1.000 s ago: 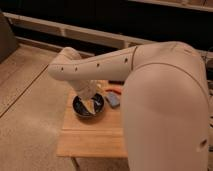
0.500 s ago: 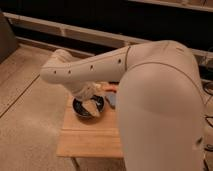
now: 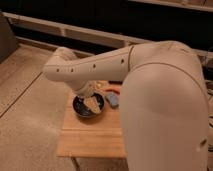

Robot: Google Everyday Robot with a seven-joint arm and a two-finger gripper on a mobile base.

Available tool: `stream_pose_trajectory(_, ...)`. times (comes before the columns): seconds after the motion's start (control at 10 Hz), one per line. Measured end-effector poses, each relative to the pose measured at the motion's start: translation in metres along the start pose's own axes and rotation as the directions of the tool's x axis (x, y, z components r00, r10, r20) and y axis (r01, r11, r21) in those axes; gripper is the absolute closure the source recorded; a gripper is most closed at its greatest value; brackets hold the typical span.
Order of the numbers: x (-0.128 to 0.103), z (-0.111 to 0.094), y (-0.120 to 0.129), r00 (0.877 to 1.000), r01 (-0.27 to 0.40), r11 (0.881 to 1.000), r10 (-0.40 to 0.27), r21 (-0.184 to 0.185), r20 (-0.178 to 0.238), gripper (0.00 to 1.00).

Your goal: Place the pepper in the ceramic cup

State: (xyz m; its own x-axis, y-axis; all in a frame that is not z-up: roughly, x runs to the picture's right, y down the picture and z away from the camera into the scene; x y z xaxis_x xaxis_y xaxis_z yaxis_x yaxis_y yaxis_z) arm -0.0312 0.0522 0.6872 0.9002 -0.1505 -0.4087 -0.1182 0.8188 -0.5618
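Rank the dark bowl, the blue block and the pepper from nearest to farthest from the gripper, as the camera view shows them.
The gripper hangs well above the dark bowl.
1. Dark bowl: right beneath the gripper.
2. Blue block: beside the bowl, toward the image's right.
3. Pepper: just behind the block, a little farther away.

Table (image 3: 90, 141) matt wood; arm (image 3: 95, 65) smooth white, likely plastic; gripper (image 3: 92, 104) over glossy dark bowl (image 3: 77, 106).
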Motion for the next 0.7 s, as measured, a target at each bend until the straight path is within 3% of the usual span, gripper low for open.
stream_pose_trajectory(0.1,-0.001,0.004,-0.02,0.994,0.001,1.0,-0.003,0.017,0.11,0.35)
stream_pose_trajectory(0.2,0.002,0.007,-0.038,0.979,0.003,0.999,-0.011,0.036,0.205,0.35)
stream_pose_trajectory(0.4,0.02,0.012,-0.07,0.929,0.029,0.996,-0.059,0.087,0.365,0.35)
stream_pose_trajectory(0.6,0.055,0.028,-0.092,0.894,0.052,0.993,-0.095,0.109,0.438,0.35)
stream_pose_trajectory(0.7,0.073,0.038,-0.099,0.889,0.062,0.992,-0.105,0.11,0.446,0.35)
